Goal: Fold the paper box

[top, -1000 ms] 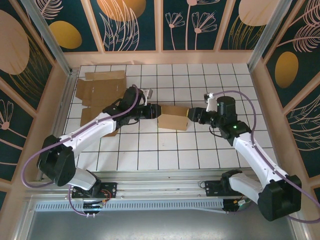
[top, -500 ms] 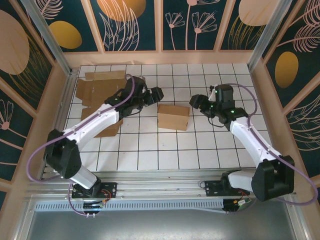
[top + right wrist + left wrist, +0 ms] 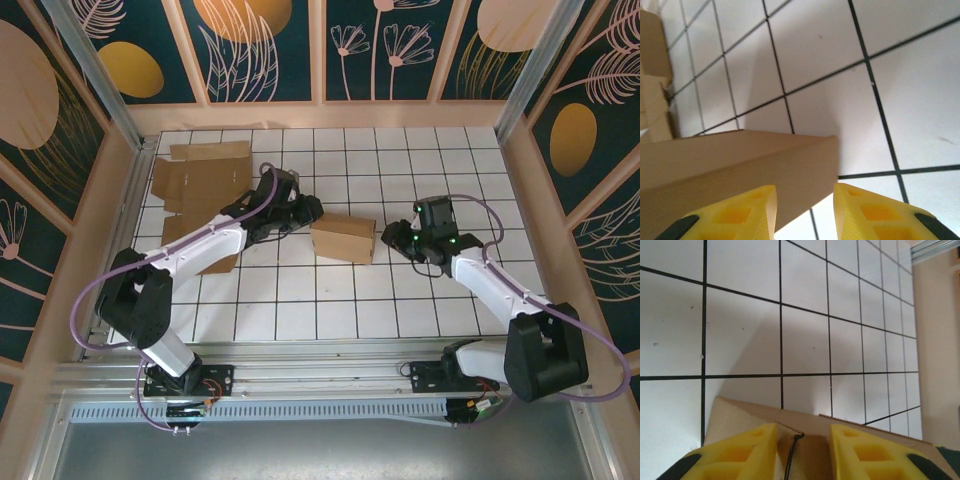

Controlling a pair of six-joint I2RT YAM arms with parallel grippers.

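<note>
From the top external view, the paper box [image 3: 343, 240] sat near the middle of the table [image 3: 420, 170], a squat brown cardboard block with crisp edges and a matte face. The left gripper [image 3: 312, 210] hovered at its rear left corner and the right gripper [image 3: 387, 238] sat just beside its right end. A stack of flat cardboard blanks [image 3: 200, 172] lay at the table's rear left, well apart from the box. With a gripper at each end, the light box could skid or twist on the smooth tiled surface if one side pushed harder than the other.

In the left wrist view, the left gripper [image 3: 802, 450] had its yellow fingers partly apart, and nothing looked pinched between them. The box [image 3: 740, 415] showed in and around the gap, its top fibrous and pale, with a thin dark seam running down the middle. A closing finger might snag that seam and crease the thin card.

In the right wrist view, the right gripper [image 3: 805, 212] was likewise partly open and held nothing. A sharp corner of the box [image 3: 730, 155] lay just past its fingertips, the wall smooth and flat, casting a soft shadow on the glossy grid. A push against that corner could dent it rather than fold it
</note>
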